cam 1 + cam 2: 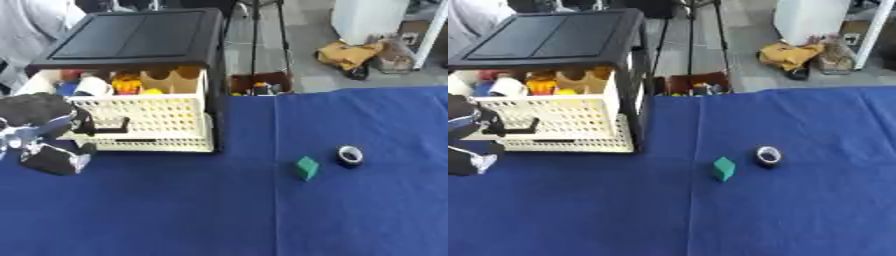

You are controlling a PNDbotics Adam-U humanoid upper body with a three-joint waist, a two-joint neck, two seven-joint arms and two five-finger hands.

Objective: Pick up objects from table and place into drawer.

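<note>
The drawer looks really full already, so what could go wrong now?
1. The drawer already holds a pile of coloured things, so more could jam it or spill over.
2. The left robot hand sits by the drawer handle, far from the green block and tape roll.
3. The tape roll might roll away if nudged.

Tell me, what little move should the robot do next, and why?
Probably keep pulling the drawer further open. The drawer is only partly open, with the left robot hand at its handle, while the block and tape roll lie on the blue table.
</note>
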